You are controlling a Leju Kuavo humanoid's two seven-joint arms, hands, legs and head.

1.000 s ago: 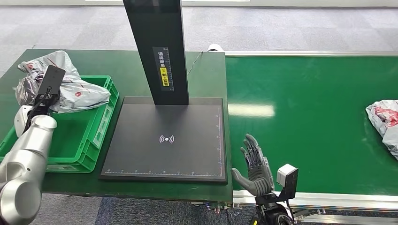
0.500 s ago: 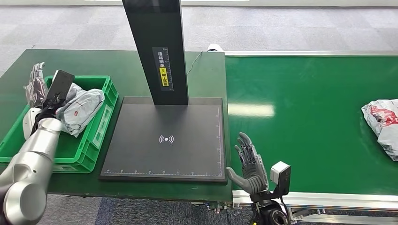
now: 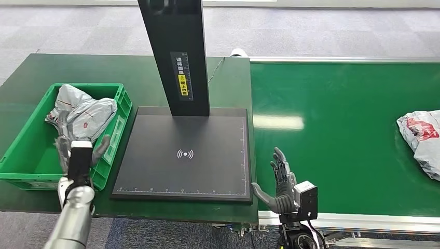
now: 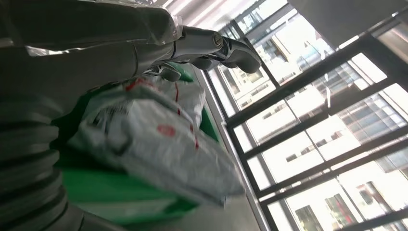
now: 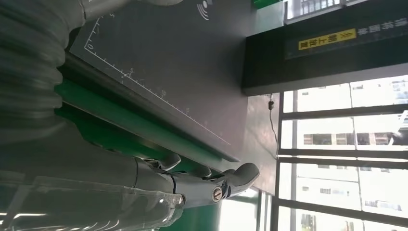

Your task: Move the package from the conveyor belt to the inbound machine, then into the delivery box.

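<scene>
The next package [image 3: 421, 140] lies on the conveyor belt [image 3: 337, 135], well off to the outer side of the right hand [image 3: 281, 184], whose fingers are spread wide and empty. The left hand [image 3: 78, 155], also open-fingered, hangs at the green crate [image 3: 31, 171], much farther away.

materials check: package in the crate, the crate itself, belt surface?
Package: looks like thin grey plastic film, glossy and crumpled, with red print; likely a soft poly mailer. Green crate: rigid moulded plastic, judging by its ribbed, slotted walls and slight sheen. Conveyor belt: smooth green sheet with a window glare patch, probably PVC or rubber-like; the exact material is unclear from the images.
</scene>
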